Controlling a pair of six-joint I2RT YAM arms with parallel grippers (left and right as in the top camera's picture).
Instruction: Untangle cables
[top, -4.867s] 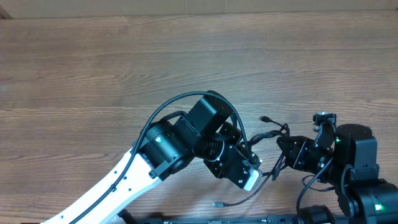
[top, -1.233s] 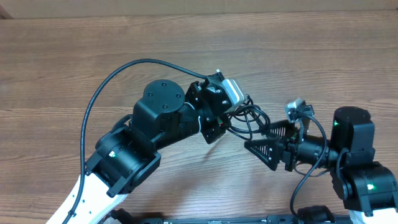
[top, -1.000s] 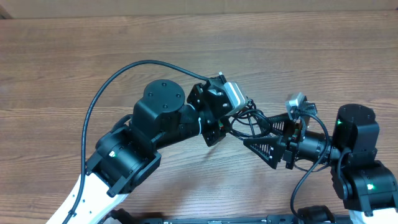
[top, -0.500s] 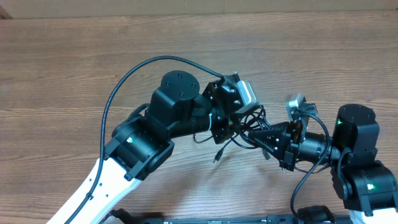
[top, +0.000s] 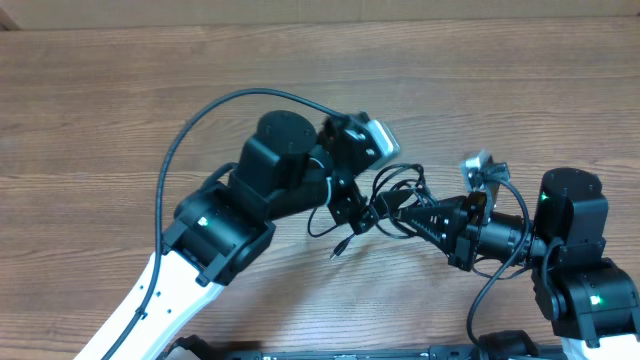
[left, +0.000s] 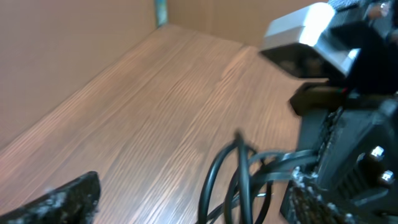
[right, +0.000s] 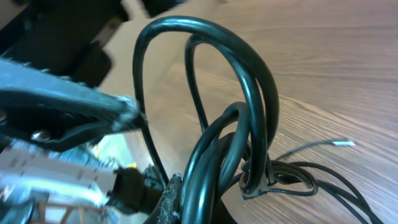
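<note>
Black thin flexible cables (top: 398, 183) w/ small plugs, bunched mid-frame. L gripper (left: 186, 202) just let go, jaws now wide. R gripper (top: 412, 212) pinched shut on bunch. Knot prob still tangled, L needs regrasp.

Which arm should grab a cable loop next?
Probably the left: the left pincer stands open by the cables, free to grab; the right pincer is shut on them.
</note>
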